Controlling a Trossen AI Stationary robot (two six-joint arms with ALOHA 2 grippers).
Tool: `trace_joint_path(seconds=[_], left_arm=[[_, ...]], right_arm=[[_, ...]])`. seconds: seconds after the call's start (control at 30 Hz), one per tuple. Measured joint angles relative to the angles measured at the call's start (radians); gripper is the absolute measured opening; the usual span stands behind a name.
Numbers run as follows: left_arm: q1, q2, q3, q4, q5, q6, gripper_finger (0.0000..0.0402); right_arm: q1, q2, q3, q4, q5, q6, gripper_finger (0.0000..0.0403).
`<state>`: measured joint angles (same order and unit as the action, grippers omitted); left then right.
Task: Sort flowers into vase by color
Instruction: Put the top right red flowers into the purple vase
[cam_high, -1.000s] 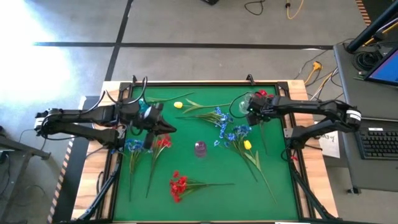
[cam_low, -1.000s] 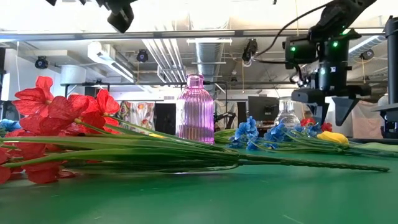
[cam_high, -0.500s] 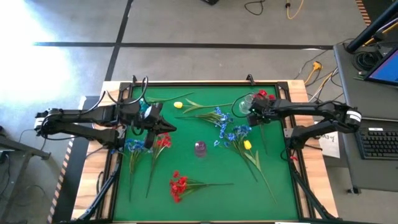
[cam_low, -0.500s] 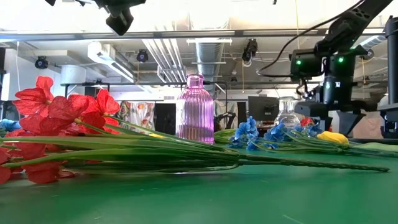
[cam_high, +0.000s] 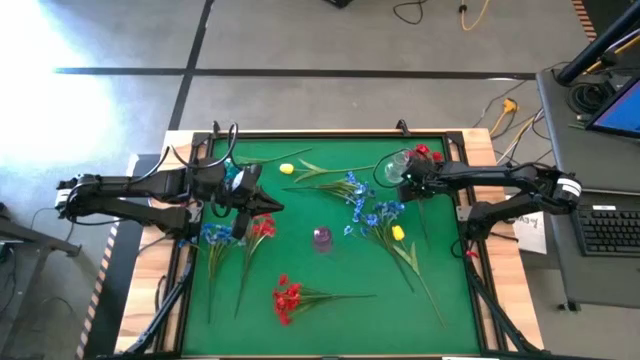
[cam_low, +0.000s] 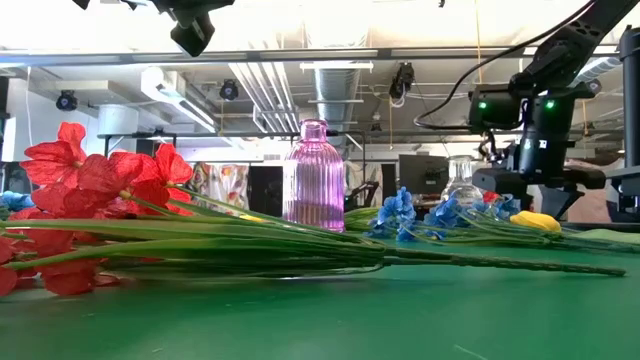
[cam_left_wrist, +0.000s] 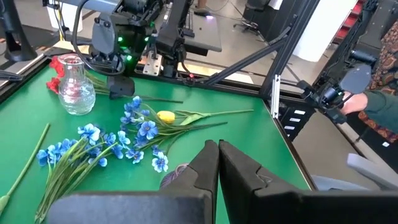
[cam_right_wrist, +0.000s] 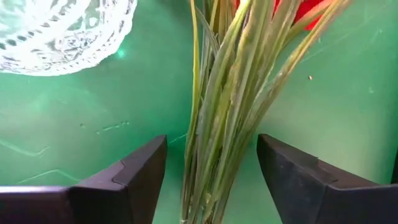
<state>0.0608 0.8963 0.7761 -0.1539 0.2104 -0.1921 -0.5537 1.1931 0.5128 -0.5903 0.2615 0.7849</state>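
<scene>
My right gripper (cam_high: 408, 185) is low over the table beside the clear glass vase (cam_high: 392, 168). It is open, and its fingers stand on either side of the green stem bundle (cam_right_wrist: 219, 118) of a red sprig (cam_high: 425, 153) that lies on the mat; I see no touch. My left gripper (cam_high: 268, 207) is shut on nothing and hovers above a red sprig (cam_high: 262, 228) and a blue sprig (cam_high: 215, 233). A pink ribbed vase (cam_high: 322, 238) stands upright mid-table. Blue sprigs (cam_high: 352, 187) and a yellow bud (cam_high: 398, 232) lie between the vases.
Another red sprig (cam_high: 287, 298) lies near the table's near edge, and a second yellow bud (cam_high: 287, 169) lies toward the far edge. Long stems (cam_high: 420, 275) trail toward the near right corner. A raised frame (cam_high: 330, 133) borders the green mat.
My right gripper has come down toward the table beside the clear vase and now stands over the red sprig's stems. The flowers and vases have stayed where they were.
</scene>
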Motion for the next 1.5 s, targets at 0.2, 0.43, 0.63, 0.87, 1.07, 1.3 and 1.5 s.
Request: trace_joint_path(seconds=[0.2,0.43,0.63,0.87,1.07,1.3,1.5], left_arm=[[0.000,0.000,0.000,0.000,0.000,0.000,0.0000],[0.000,0.000,0.000,0.000,0.000,0.000,0.0000],[0.000,0.000,0.000,0.001,0.000,0.000,0.0000],[0.000,0.001,0.000,0.014,0.000,-0.005,0.0000],[-0.002,0.001,0.000,0.013,-0.001,-0.020,0.0000],[-0.002,0.005,-0.002,0.013,-0.001,-0.027,0.0000],[-0.003,0.030,-0.010,0.011,-0.002,-0.029,0.0000]], right_arm=[[-0.003,-0.001,-0.015,0.011,-0.006,0.030,0.0168],[-0.003,-0.002,-0.018,0.012,0.000,0.062,0.0072],[-0.003,-0.006,-0.018,0.016,0.019,0.084,0.0024],[-0.004,-0.073,0.084,-0.093,0.144,0.081,0.0019],[-0.003,-0.148,0.255,-0.215,0.276,0.007,0.0019],[-0.003,-0.185,0.500,-0.288,0.378,-0.110,0.0019],[0.059,-0.204,0.627,-0.162,0.367,-0.250,0.0018]])
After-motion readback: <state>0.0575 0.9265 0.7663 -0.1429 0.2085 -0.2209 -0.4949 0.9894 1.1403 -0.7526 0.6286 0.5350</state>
